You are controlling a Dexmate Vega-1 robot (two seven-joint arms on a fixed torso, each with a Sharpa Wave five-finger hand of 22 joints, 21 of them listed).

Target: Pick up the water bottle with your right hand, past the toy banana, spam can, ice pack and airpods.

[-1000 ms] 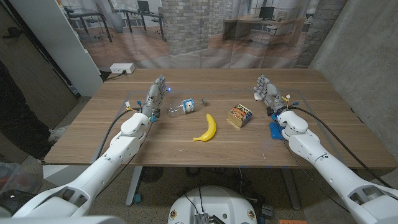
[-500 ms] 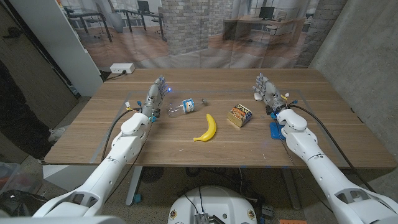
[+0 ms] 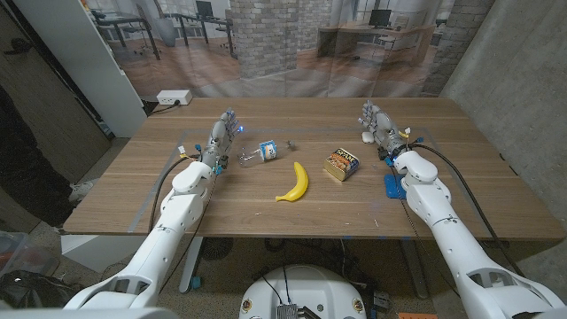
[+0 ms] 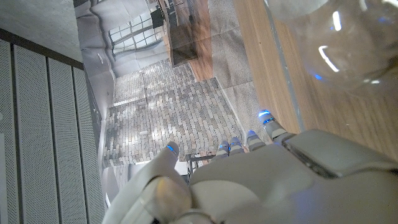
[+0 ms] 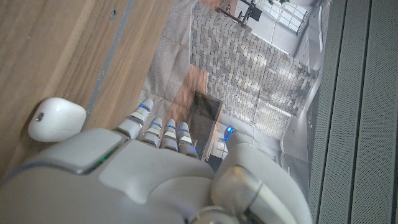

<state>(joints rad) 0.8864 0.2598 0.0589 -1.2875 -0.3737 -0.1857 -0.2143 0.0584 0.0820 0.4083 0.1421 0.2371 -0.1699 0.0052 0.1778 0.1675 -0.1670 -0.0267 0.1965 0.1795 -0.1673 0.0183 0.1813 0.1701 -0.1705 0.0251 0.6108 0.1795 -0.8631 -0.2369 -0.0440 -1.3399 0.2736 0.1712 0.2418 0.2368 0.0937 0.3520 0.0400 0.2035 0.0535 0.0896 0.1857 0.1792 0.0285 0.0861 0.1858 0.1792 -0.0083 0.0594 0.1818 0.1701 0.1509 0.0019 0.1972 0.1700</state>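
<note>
the right hand (image 3: 376,125), empty with fingers apart, hovers over the right part of the desk (image 3: 266,213). the water bottle (image 3: 259,153) lies on its side near the open left hand (image 3: 221,133). best sweep high over spam can (image 3: 340,164) and toy banana (image 3: 295,182), then grip its middle.

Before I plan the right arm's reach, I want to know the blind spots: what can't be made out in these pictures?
- Ice pack, head view: partly hidden under the right forearm.
- Water bottle, head view: clear body too faint to outline; left wrist view: cut off by the edge.
- Airpods, right wrist view: partly behind the right robot hand.
- Spam can: label's fine print too small to read.
</note>
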